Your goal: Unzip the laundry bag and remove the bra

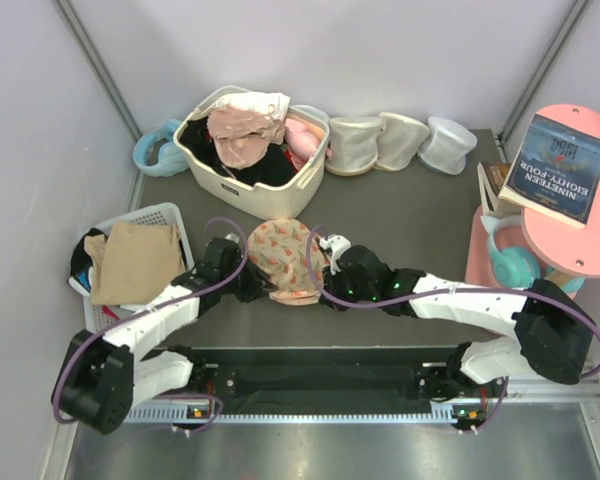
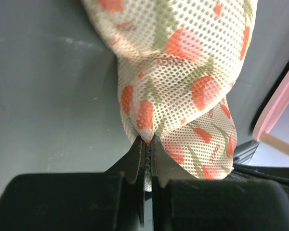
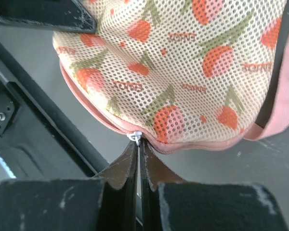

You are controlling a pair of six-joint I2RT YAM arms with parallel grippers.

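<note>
With its zip (image 3: pixel 192 147) partly open, the laundry bag (image 1: pixel 285 260) was already gripped from both sides.

Item, laundry bag: round mesh pouch with a red-and-green print and pink edging. It lay on the dark table (image 1: pixel 410 215) just beyond the arm bases, between the two grippers.

Item, bra: not visible in any view. Judged to be inside the pouch, since the mesh showed nothing dark through it.

Item, left gripper (image 2: pixel 147 141): jaws closed on a pinch of the mesh at the bag's left edge, with the fabric bunched into the tips. Judged to be the anchoring hold.

Item, right gripper (image 3: pixel 137 143): jaws closed, with the small white zip pull (image 3: pixel 134 137) caught at their very tips on the bag's near rim.

Step in hand: unzipping, with both grips made and the slider already run part of the way.

Next move, as judged: the right gripper should draw the pull along the curved seam while the left keeps the fabric taut. The path has to follow the rim, because a straight tug would likely drag the whole bag or slip off the tiny tab.

Surroundings: a beige basket (image 1: pixel 242 183) of pink and black clothing sat behind the bag, with three cream cups (image 1: pixel 400 142) to its right. A white tray (image 1: pixel 165 215) holding tan cloth stood at the left, and a pink stand (image 1: pixel 580 250) bearing a book stood at the right.
</note>
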